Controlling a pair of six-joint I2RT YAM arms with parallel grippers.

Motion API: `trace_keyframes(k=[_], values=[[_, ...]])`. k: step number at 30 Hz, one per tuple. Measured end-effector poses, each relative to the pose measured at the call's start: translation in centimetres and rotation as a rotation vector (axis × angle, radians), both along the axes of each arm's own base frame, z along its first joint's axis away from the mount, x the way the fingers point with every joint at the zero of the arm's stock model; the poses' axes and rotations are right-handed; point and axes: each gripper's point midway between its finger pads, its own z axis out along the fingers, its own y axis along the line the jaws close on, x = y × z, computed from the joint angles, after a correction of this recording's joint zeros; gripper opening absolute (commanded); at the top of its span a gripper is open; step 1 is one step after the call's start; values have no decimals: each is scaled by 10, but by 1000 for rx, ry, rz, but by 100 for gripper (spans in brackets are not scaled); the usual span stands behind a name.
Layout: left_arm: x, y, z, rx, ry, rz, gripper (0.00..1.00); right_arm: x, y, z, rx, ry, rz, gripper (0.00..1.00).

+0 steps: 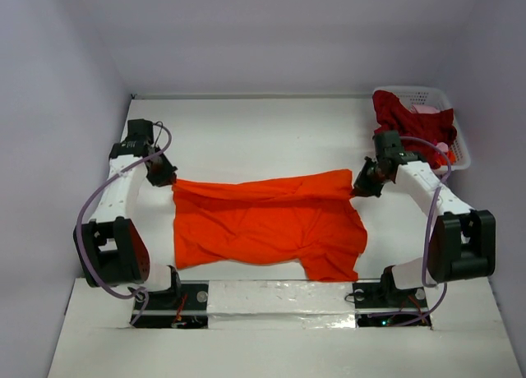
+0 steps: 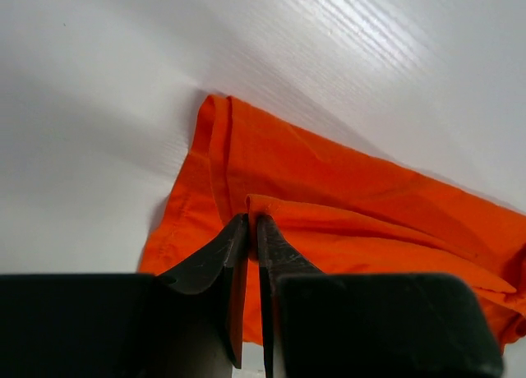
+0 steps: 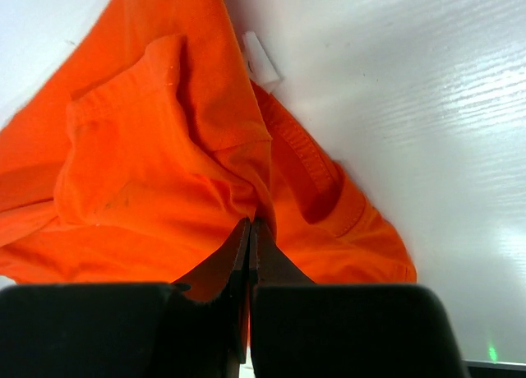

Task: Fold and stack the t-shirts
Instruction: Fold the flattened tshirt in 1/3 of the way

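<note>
The orange-red t-shirt (image 1: 263,226) lies spread on the white bench (image 1: 246,131) between the two arms, with its long axis running left to right. Its stitched hem end is toward the left arm. The end with the ribbed neckband and a small white label is toward the right arm. The left fingers (image 2: 240,240) are clenched on a fold of cloth at the far left corner, just inside the hem, with orange fabric showing between their tips. The right fingers (image 3: 238,246) are pressed tight together on a bunched fold at the far right corner, beside the neckband. Between these two holds the shirt's far edge runs as a fairly straight, drawn line, a little farther from the arms on the right side. The rest of the cloth drapes toward the arm bases with shallow wrinkles. At the near right a lobe, probably a sleeve, reaches down close to the silvery strip along the bench's near edge. Bare bench surface shows from the far edge back to the rear wall, and as a strip left of the hem. The white lattice basket (image 1: 460,152) stands in the far right corner, just behind the right arm. It holds the dark crimson t-shirt (image 1: 401,119), heaped and spilling over its left rim, with a bit of pink cloth (image 1: 427,110) behind it.
</note>
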Motion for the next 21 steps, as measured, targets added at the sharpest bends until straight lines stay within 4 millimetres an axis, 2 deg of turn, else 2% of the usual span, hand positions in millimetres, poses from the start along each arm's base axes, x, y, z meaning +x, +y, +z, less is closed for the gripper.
trace_keyframes(k=[13, 21], values=[[-26, -19, -28, -94, 92, -33, 7, -8, 9, 3, 53, 7, 30, 0], [-28, -23, -29, -115, 97, -41, 7, -11, 18, 4, 101, 17, 41, 0]])
